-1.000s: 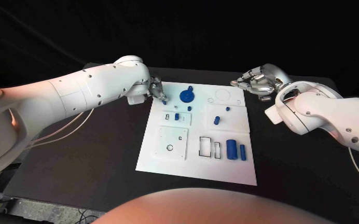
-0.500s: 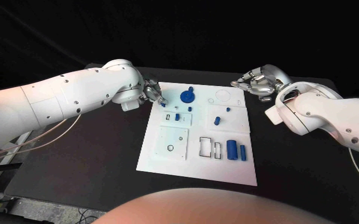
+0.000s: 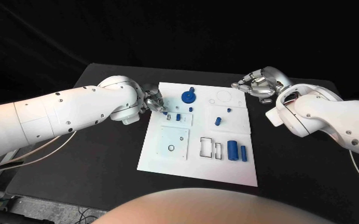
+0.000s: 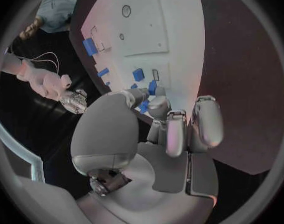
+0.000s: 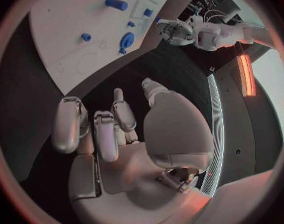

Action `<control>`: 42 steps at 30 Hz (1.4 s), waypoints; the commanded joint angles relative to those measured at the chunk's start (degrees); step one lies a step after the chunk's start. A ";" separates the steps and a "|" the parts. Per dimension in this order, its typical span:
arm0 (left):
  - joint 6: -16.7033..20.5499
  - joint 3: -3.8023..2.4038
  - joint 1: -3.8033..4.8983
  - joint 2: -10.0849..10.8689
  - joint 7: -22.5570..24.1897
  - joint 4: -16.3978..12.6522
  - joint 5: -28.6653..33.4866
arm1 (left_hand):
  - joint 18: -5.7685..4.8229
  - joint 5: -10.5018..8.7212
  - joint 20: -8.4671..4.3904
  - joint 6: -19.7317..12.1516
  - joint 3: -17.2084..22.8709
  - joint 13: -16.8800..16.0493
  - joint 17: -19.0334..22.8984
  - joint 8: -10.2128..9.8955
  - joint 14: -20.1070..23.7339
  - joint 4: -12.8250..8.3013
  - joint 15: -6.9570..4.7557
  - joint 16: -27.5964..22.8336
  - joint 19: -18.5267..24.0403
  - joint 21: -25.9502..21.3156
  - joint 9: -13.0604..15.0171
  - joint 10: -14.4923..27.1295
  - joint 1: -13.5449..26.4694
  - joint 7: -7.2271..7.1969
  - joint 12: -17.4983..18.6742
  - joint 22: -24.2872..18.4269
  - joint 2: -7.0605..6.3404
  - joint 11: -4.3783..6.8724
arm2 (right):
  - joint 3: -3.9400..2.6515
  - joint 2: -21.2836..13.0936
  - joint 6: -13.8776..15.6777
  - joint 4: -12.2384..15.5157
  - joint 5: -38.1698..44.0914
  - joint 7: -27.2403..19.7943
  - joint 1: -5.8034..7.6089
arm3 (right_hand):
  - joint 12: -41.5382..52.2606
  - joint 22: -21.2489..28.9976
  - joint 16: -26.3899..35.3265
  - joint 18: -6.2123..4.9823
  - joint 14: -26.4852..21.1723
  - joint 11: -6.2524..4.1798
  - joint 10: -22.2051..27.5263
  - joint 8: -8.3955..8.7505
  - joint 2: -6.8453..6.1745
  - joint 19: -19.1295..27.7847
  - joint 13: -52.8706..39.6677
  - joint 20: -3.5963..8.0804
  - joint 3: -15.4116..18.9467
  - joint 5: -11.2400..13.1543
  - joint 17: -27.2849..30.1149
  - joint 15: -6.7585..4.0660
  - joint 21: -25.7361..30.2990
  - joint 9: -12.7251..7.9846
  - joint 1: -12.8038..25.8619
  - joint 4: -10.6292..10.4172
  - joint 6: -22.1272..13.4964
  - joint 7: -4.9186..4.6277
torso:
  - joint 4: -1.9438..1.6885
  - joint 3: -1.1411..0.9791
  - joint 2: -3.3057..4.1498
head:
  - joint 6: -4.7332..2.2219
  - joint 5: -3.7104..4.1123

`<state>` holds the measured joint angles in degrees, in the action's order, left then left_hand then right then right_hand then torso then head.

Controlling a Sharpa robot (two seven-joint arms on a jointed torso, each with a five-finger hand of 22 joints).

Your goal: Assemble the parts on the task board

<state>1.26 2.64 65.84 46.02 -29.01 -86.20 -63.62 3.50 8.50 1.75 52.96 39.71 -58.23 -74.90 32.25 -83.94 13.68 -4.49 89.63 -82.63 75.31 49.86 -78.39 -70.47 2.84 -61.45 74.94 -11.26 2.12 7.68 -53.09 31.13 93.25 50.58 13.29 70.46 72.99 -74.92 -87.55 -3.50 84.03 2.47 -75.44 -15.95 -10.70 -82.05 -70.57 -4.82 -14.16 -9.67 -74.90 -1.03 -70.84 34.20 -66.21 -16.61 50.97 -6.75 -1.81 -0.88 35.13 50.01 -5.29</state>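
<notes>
The white task board (image 3: 196,167) lies mid-table with blue parts on it: a round gear-like part (image 3: 188,97) at its far end, small pieces (image 3: 218,121) in the middle, two cylinders (image 3: 233,150) near the right edge. My left hand (image 3: 155,101) hovers at the board's far left edge. In the left wrist view a small blue part (image 4: 144,105) sits pinched between thumb and fingertips of that hand (image 4: 161,134) above the board (image 4: 173,30). My right hand (image 3: 257,84) hangs off the board's far right corner, fingers curled in on nothing (image 5: 111,129).
Black table (image 3: 82,151) surrounds the board on all sides. Outlined rectangular slots (image 3: 205,147) and a raised square plate (image 3: 173,142) occupy the board's near half. The right wrist view catches the left hand (image 5: 176,32) beyond the gear (image 5: 126,39).
My left arm has swung in and the left hand has slid a little nearer along the board's left edge with the small blue part. The right hand has stayed put.
</notes>
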 commanded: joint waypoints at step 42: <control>-1.09 -0.02 -1.95 -2.00 0.86 0.87 -7.89 | -0.38 0.01 -0.18 1.16 9.35 -0.65 -15.10 0.64 -6.06 -8.40 -0.50 0.37 -0.63 0.37 7.01 -0.82 1.15 -1.01 -0.92 10.95 -0.45 0.04 | 0.00 -0.03 -0.63 0.01 0.40 -0.57 -0.38 | -0.05 -9.11 0.35 -0.50 4.63 -0.15 0.17 -0.39 0.30 0.38 -0.09 0.10 0.27 -0.34 -10.07 -0.49 0.18 0.10 -0.35 -0.03 -0.23 0.03 | 0.04 -0.03 0.14 | -0.01 -0.02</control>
<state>1.85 2.59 63.97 44.14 -27.86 -85.24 -71.18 3.50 8.15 1.55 52.99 42.05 -58.81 -74.94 32.51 -83.94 11.79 -4.49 89.63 -82.82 75.61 53.99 -78.94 -69.28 2.85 -62.24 74.92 -12.45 2.13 7.68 -53.15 31.10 93.22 50.57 13.19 70.12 72.99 -74.94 -87.55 -3.49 84.03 2.47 -75.44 -15.95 -10.70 -82.05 -70.58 -4.82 -14.17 -9.66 -74.93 -1.03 -70.84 34.24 -66.21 -16.60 50.98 -6.75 -1.74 -0.91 35.26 50.01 -5.37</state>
